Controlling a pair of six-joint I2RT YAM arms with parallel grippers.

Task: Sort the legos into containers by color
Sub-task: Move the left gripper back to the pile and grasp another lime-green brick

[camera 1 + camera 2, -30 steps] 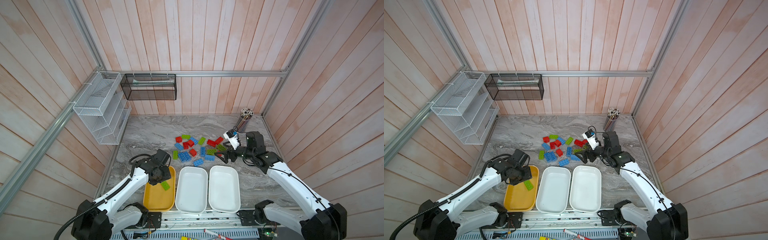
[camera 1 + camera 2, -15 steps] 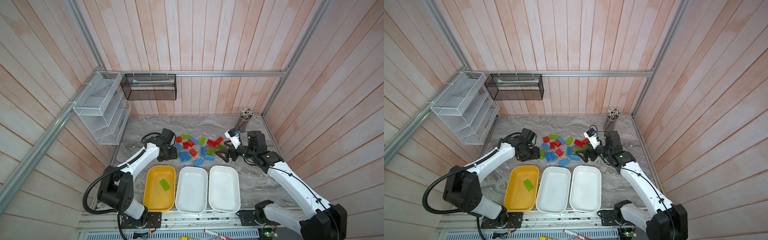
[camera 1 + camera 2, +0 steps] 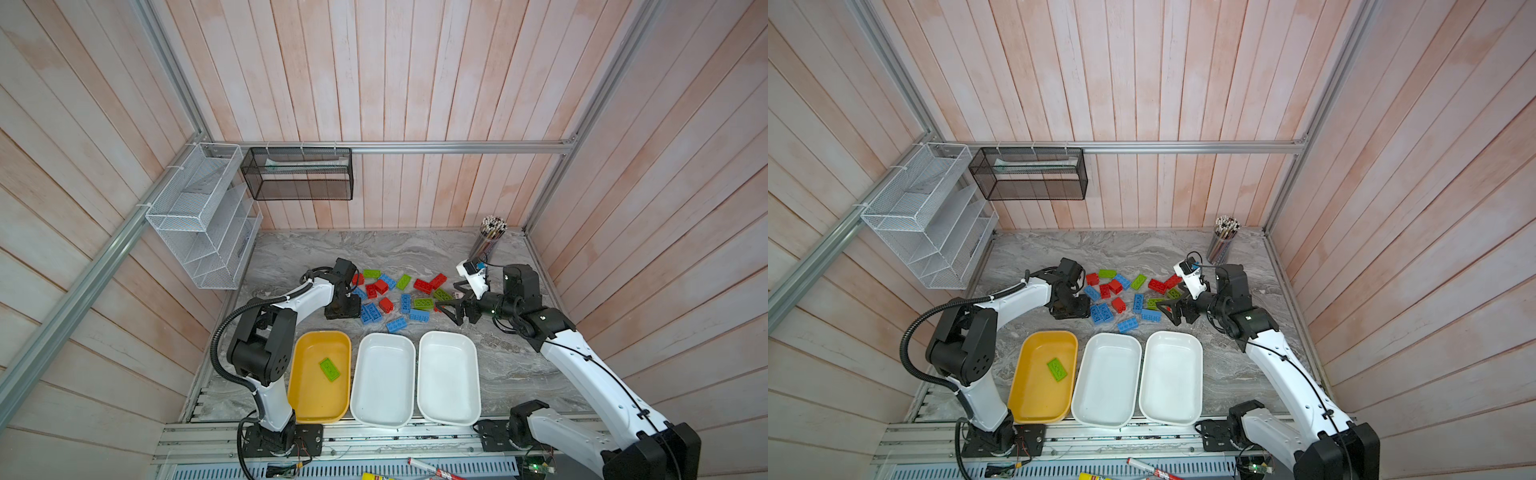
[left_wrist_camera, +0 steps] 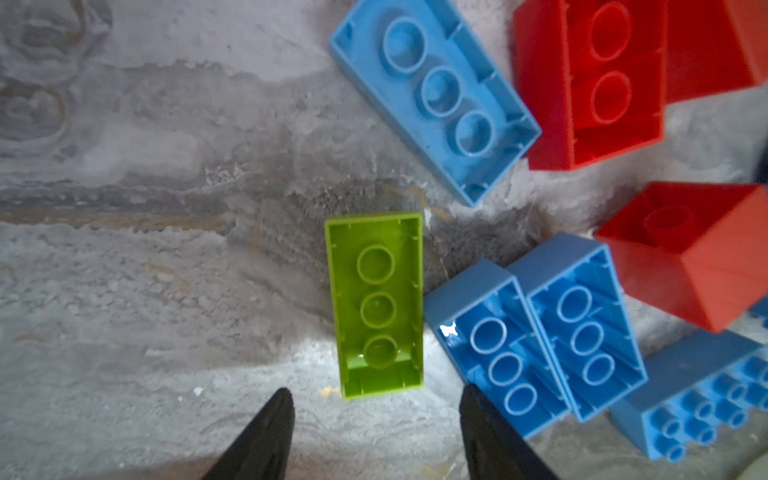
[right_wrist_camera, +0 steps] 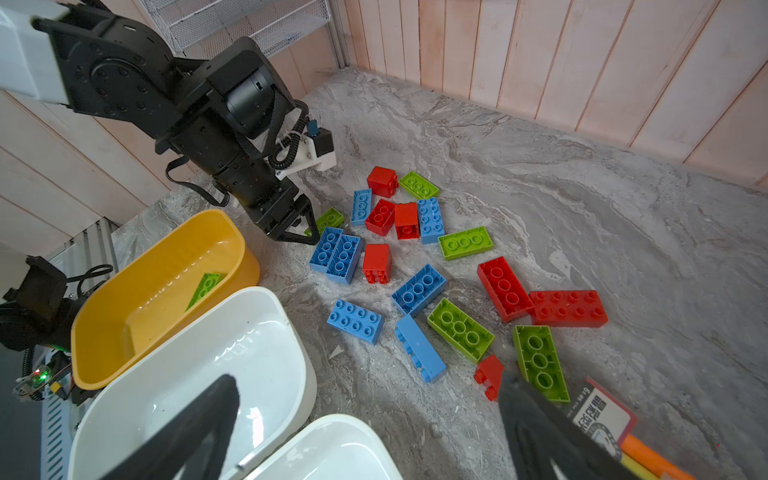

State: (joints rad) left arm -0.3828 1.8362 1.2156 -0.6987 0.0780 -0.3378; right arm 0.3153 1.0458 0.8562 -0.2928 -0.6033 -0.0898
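Note:
Red, green and blue legos lie scattered on the marble top behind three containers: a yellow tray holding one green brick, a middle white tray and a right white tray. My left gripper hangs low at the pile's left edge. It is open, and an upturned green brick lies just ahead of its fingertips, beside two blue bricks. My right gripper hovers open and empty at the pile's right edge; a small red brick lies by one finger.
A mesh pencil cup stands in the back right corner. White wire baskets and a black mesh basket hang on the walls. A flat labelled pack lies under the right gripper's finger. Wooden walls close in three sides.
My left arm has swung from over the yellow tray back to the pile's left edge, leaving a green brick in the tray. The right arm has barely moved.

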